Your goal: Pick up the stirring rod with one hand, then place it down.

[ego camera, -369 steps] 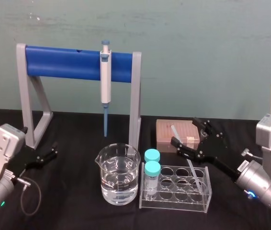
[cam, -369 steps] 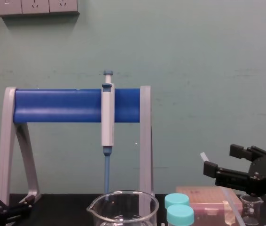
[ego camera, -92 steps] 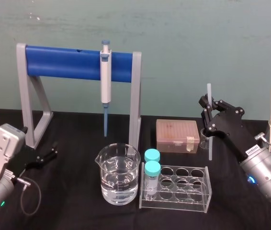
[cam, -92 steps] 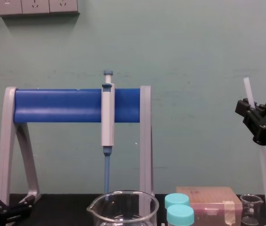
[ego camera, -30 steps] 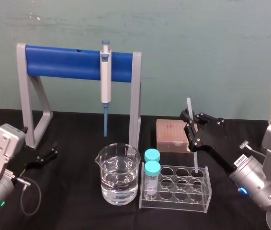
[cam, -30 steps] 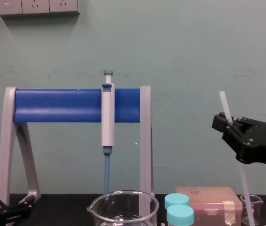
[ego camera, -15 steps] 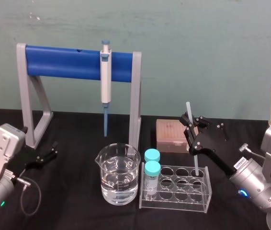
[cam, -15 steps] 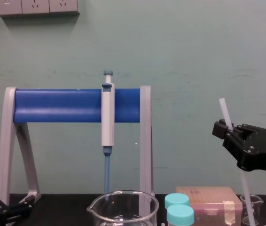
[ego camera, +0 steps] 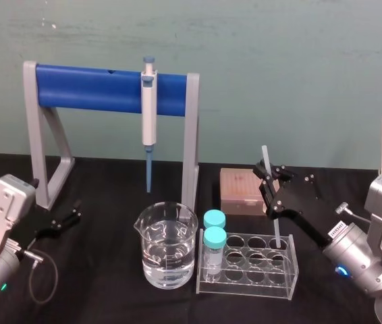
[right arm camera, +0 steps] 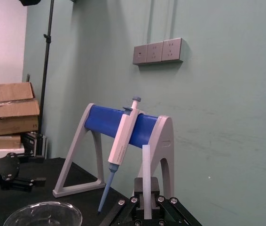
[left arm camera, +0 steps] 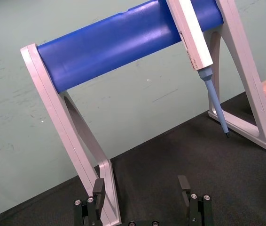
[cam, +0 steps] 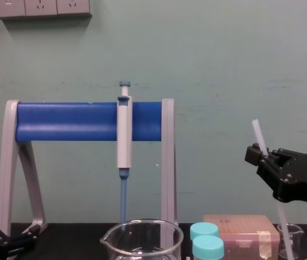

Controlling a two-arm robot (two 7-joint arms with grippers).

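The stirring rod (ego camera: 275, 231) stands nearly upright, leaning slightly, with the right claw (ego camera: 269, 186) clenched on it a little below its top, leaving a short stub above the fingers. Its lower end dips into what looks like a back-row well at the right end of the clear tube rack (ego camera: 245, 287). Being so thin, translucent and smooth, it is probably light, stiff and brittle, and it may slip or swivel in a pinch. A hold nearer the middle would likely steady it better, with gentle pressure and no sideways load while the tip sits in the well. Two teal-capped vials (ego camera: 214, 237) occupy the rack's left end, and a beaker (ego camera: 167, 253) of clear liquid stands just beside the rack. A brownish box (ego camera: 239, 190) lies behind it, close to the claw. The pipette (ego camera: 149, 111) hangs from the blue-barred stand (ego camera: 90, 88), well apart. The left claw (left arm camera: 142, 193) rests released, low over the black table (ego camera: 110, 182).
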